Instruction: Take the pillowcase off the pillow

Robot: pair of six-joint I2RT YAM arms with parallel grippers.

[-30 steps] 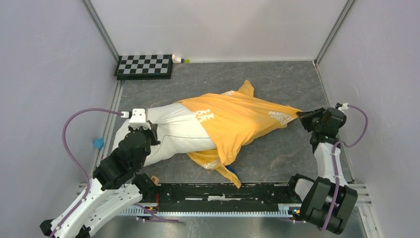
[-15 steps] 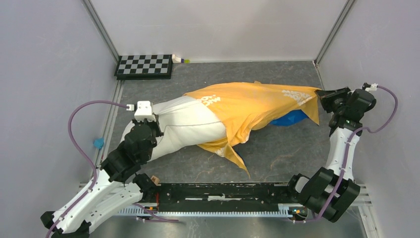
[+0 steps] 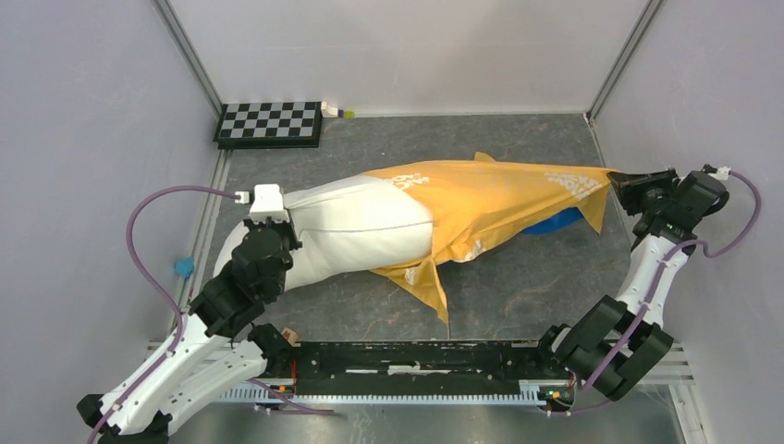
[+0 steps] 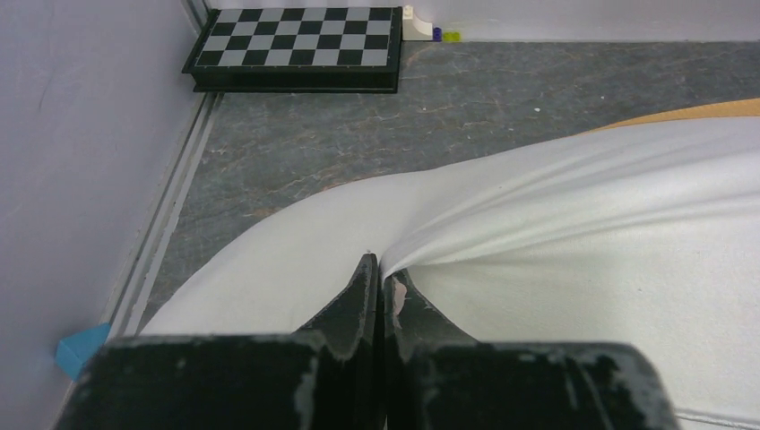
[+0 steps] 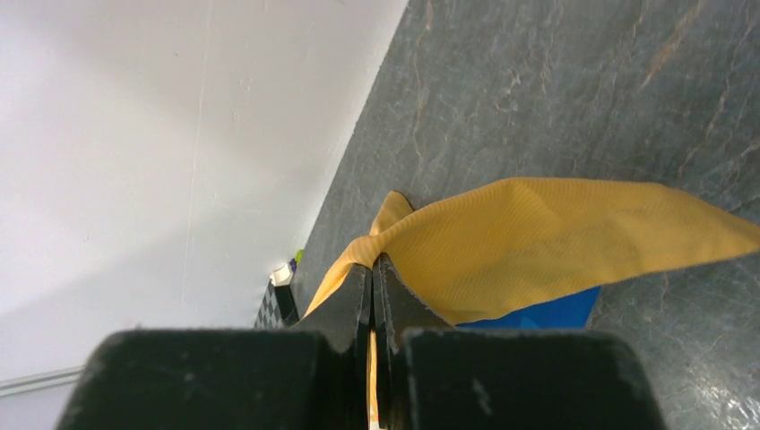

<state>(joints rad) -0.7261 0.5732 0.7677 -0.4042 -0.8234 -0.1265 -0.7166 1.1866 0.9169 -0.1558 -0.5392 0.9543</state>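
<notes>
Top view: we log the pillow (image 3: 356,231) held up across mid-frame above the desk (image 3: 527,287), its white left half bare. The pillowcase (image 3: 499,194), orange side up, covers the right half and stretches taut toward the right edge. At the pillow's left end sits the left tool (image 3: 275,222); at the cover's far corner, the right tool (image 3: 619,182). A checkerboard (image 3: 270,123) lies upper left.

Left wrist view: tool clamped on a fold of white pillow fabric, lower centre.

Right wrist view: tool clamped on a bunched orange corner; we see blue underside just lower right.
</notes>
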